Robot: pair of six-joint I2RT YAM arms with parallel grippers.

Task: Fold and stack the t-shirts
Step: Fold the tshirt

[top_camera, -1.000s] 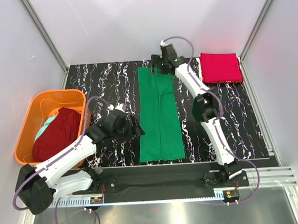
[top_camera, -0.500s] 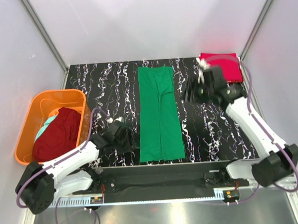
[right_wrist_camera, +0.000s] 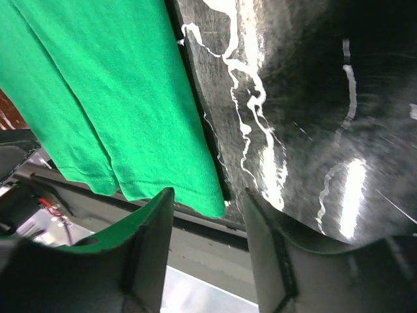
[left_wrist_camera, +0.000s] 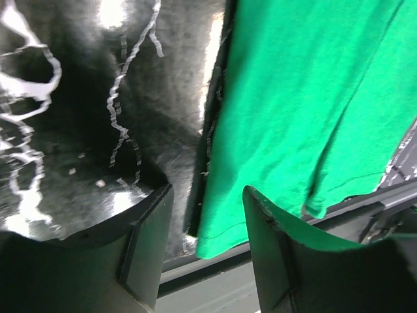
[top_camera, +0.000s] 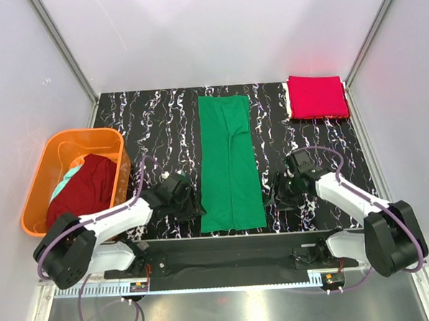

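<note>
Green tee [top_camera: 229, 160] lies flat as a long strip down the middle of the counter [top_camera: 155, 127], with the folded red tee [top_camera: 316, 96] at the far right corner and the maroon tee [top_camera: 83, 192] in the basket [top_camera: 36, 191]. Both arms have swung down to its near hem. The left pincer [top_camera: 193, 205] and right pincer [top_camera: 274, 195] flank the corners, jaws apart but narrowing, gripping nothing yet. The lengthwise fold probably starts here.

Your table [top_camera: 154, 113] is black with white marble veining. A green t-shirt [top_camera: 229, 160], folded into a long narrow strip, lies flat down its middle, running from near the far edge to near the front edge. A folded red t-shirt [top_camera: 316, 96] sits at the far right corner. An orange basket [top_camera: 91, 134] rests at the left edge.
</note>
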